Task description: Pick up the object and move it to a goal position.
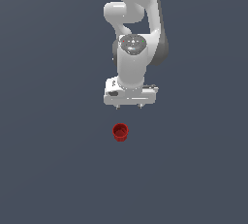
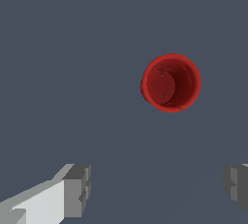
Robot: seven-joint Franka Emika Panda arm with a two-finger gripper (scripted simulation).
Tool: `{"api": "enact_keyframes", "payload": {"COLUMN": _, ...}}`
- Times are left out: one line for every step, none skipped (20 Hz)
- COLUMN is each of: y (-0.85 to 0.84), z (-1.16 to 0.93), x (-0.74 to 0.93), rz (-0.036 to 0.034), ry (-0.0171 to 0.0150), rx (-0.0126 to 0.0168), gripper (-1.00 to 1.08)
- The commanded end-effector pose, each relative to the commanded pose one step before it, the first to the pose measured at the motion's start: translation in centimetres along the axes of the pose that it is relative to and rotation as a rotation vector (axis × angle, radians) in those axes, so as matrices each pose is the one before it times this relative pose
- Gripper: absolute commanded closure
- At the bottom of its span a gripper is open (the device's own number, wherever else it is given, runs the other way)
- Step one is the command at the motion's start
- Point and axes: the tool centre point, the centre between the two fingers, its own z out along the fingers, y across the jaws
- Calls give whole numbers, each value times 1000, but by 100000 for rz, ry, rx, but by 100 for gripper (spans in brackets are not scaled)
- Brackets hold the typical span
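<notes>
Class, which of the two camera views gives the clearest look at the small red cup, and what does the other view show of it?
The wrist view: the red cup appears large, seen from above into its hollow top. In the exterior view the cup is small, standing upright on the floor, apart from the gripper with its jaws spread.

Glossy white rounded arm (image 1: 133, 29), grey joint cap, seemingly grey-padded jaws

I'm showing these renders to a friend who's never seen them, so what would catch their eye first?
Most likely the dark-red cup, the only colour on a plain grey-blue floor, standing upright with its hollow top showing. Next, the big white arm above it in the exterior view, its gripper short of the cup and not touching it. The wrist view shows the fingers spread wide, nothing between them.
</notes>
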Motion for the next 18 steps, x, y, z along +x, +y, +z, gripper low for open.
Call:
{"api": "enact_keyframes", "payload": {"y": 1, "z": 0, "x": 0, "rz": 0, "ry": 0, "rx": 0, "gripper": -92}}
{"api": "enact_keyframes", "payload": {"y": 23, "z": -23, "x": 16, "rz": -8, "ry": 33, "rx": -60, "gripper": -92}}
{"api": "enact_keyframes", "payload": {"y": 61, "z": -80, "x": 44, "rz": -24, "ry": 118, "rx": -218, "gripper": -92}}
{"api": "enact_keyframes", "payload": {"y": 107, "z": -123, "x": 75, "rz": -36, "ry": 180, "rx": -331, "gripper": -92}}
{"api": "enact_keyframes", "payload": {"y": 147, "z": -175, "x": 103, "rz": -52, "ry": 256, "rx": -472, "gripper": -92}}
{"api": "enact_keyframes", "payload": {"y": 189, "z": -222, "x": 131, "rz": -70, "ry": 326, "rx": -601, "gripper": -92}}
{"api": "enact_keyframes", "payload": {"y": 195, "z": -222, "x": 134, "rz": -77, "ry": 327, "rx": -603, "gripper": -92}}
{"api": "enact_keyframes", "payload": {"y": 151, "z": -169, "x": 105, "rz": -69, "ry": 253, "rx": -466, "gripper": -92}}
{"api": "enact_keyframes", "payload": {"y": 108, "z": -115, "x": 75, "rz": -59, "ry": 175, "rx": -323, "gripper": -92}}
{"api": "enact_keyframes", "payload": {"y": 62, "z": -65, "x": 45, "rz": -47, "ry": 102, "rx": -187, "gripper": -92}}
{"api": "enact_keyframes", "payload": {"y": 41, "z": 3, "x": 18, "rz": 0, "ry": 0, "rx": 0, "gripper": -92}}
{"api": "enact_keyframes", "payload": {"y": -56, "z": 1, "x": -29, "rz": 0, "ry": 0, "rx": 0, "gripper": -92}}
{"api": "enact_keyframes", "payload": {"y": -34, "z": 36, "x": -28, "rz": 73, "ry": -74, "rx": 134, "gripper": -92}}
{"api": "enact_keyframes", "payload": {"y": -29, "z": -6, "x": -8, "rz": 0, "ry": 0, "rx": 0, "gripper": -92}}
{"api": "enact_keyframes", "payload": {"y": 26, "z": 13, "x": 19, "rz": -69, "ry": 4, "rx": -3, "gripper": -92}}
{"api": "enact_keyframes", "payload": {"y": 29, "z": 29, "x": 38, "rz": -195, "ry": 11, "rx": -9, "gripper": -92}}
{"api": "enact_keyframes", "payload": {"y": 24, "z": 50, "x": 57, "rz": -331, "ry": 11, "rx": -1, "gripper": -92}}
{"api": "enact_keyframes", "payload": {"y": 30, "z": 72, "x": 74, "rz": -447, "ry": 9, "rx": 10, "gripper": -92}}
